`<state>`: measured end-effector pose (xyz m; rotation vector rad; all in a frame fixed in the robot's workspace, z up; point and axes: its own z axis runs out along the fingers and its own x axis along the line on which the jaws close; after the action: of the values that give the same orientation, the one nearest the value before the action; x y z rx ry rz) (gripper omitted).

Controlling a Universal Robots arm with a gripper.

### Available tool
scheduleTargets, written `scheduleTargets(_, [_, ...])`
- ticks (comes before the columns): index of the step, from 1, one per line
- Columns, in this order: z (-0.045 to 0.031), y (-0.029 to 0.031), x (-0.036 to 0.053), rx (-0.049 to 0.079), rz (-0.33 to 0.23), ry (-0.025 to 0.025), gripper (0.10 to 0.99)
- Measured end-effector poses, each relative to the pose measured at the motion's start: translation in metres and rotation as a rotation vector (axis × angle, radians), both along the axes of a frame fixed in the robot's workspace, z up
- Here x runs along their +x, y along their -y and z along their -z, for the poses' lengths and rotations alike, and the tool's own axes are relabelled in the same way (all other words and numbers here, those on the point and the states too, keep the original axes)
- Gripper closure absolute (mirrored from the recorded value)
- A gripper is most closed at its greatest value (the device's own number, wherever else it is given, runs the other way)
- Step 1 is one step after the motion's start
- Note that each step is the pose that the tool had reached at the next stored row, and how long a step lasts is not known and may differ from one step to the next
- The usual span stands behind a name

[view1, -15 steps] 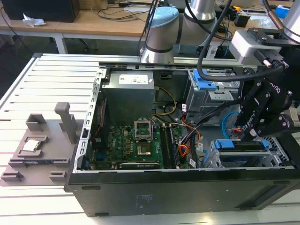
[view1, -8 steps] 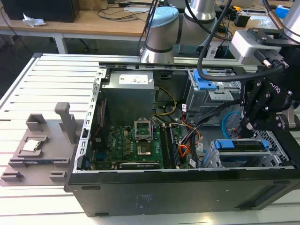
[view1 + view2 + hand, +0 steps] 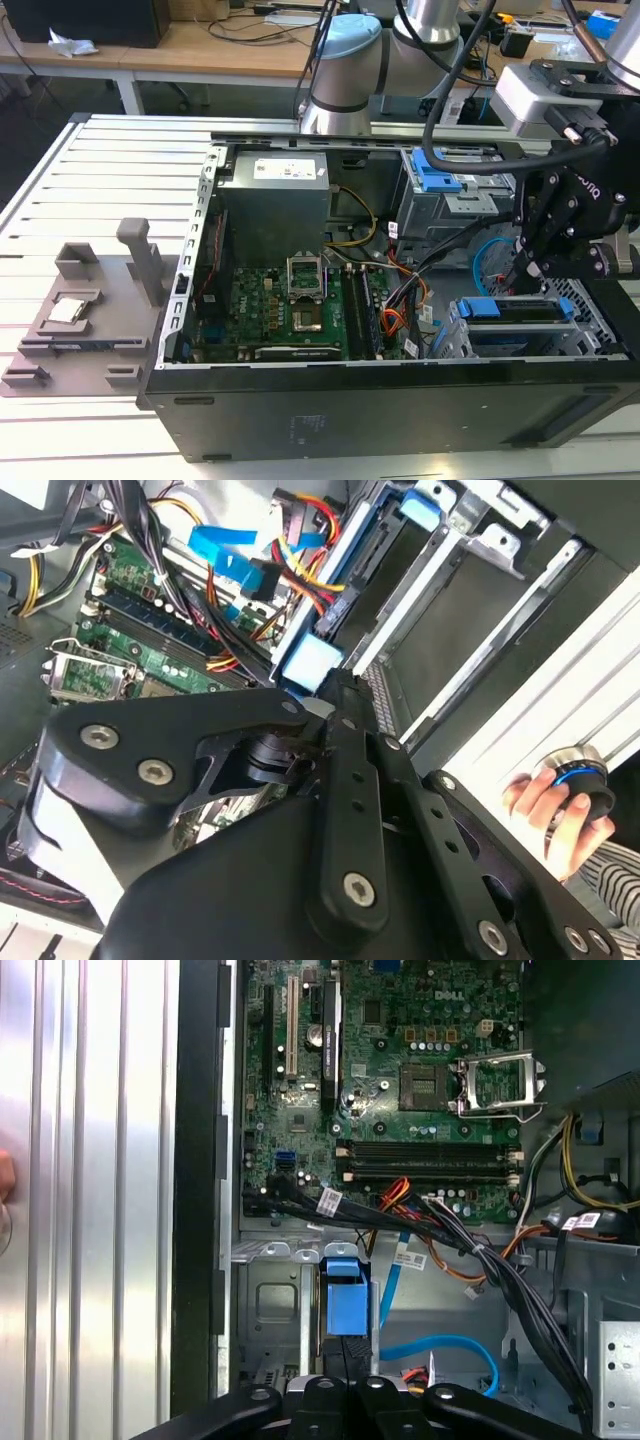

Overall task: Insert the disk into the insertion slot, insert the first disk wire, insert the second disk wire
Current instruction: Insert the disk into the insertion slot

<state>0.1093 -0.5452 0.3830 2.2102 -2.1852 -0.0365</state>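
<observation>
end effector [image 3: 345, 1388] at disk [image 3: 345, 1305] | disk apparently seated in insertion slot [image 3: 452, 338]

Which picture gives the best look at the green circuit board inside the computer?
The first wrist view: it faces the green circuit board squarely and shows most of it. The exterior view sees the board slanted, deep inside the case. The second wrist view catches one part among cables.

Room's lit bright and even from overhead. The slatted metal table [image 3: 100, 1160] blows out white with glare in the first wrist view, and the inside of the computer case [image 3: 300, 420] sits in soft shadow.
</observation>
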Motion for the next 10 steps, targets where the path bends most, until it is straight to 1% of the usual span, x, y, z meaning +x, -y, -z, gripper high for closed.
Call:
scheduleTargets(2, [-0.0001, -0.0003, 0.0075, 0.000, 0.000, -0.0018, 0.980])
scheduleTargets(3, [-0.0001, -0.0003, 0.0094, 0.000, 0.000, -0.0021, 0.980])
scheduleTargets(6, [0.0008, -0.0003, 0.0138, 0.000, 0.000, -0.0028, 0.980])
scheduleTargets(8, [0.0025, -0.0003, 0.0151, 0.000, 0.000, -0.0030, 0.980])
scheduleTargets(10, [0.0065, -0.0003, 0.0161, 0.000, 0.000, -0.0032, 0.980])
